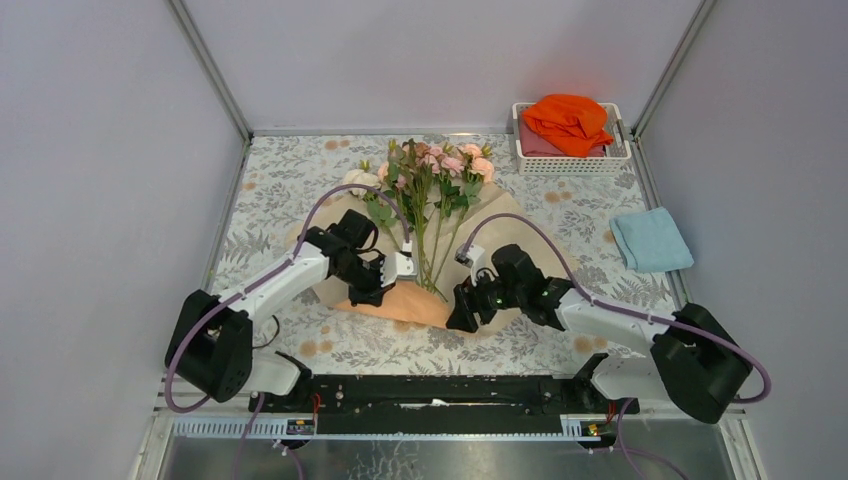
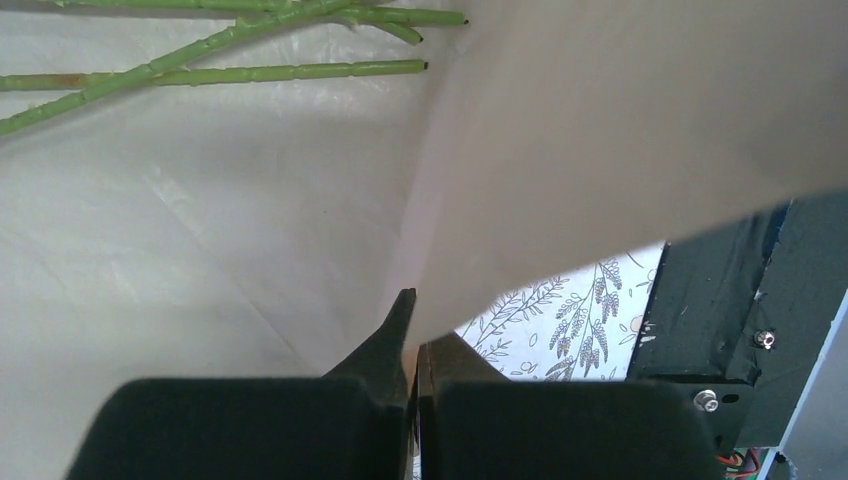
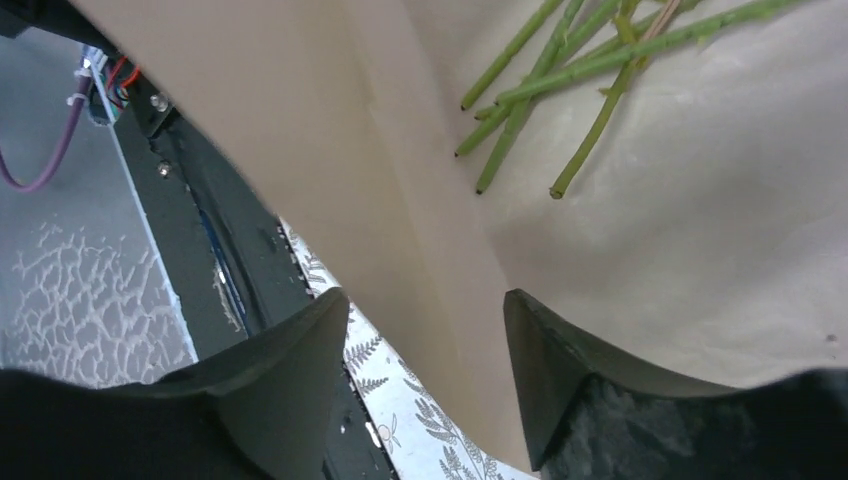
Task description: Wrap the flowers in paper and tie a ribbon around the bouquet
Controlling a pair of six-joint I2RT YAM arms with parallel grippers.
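The flowers (image 1: 432, 185) lie on the paper (image 1: 420, 303) in the middle of the table, blooms pointing away and stem ends (image 2: 250, 72) (image 3: 530, 100) toward me. My left gripper (image 1: 398, 267) (image 2: 415, 335) is shut on the paper's (image 2: 200, 220) near edge and holds a flap lifted left of the stems. My right gripper (image 1: 463, 308) (image 3: 425, 315) stands open at the right side of the stems. A lifted fold of the paper (image 3: 700, 250) passes between its fingers, which are apart from it. The ribbon and a wrapped bouquet are out of view.
A white basket (image 1: 522, 160) holding an orange cloth (image 1: 567, 122) stands at the back right. A light blue cloth (image 1: 650, 240) lies on the right. The floral table covering (image 1: 280, 190) ends at the black rail (image 1: 430, 395) by the arm bases.
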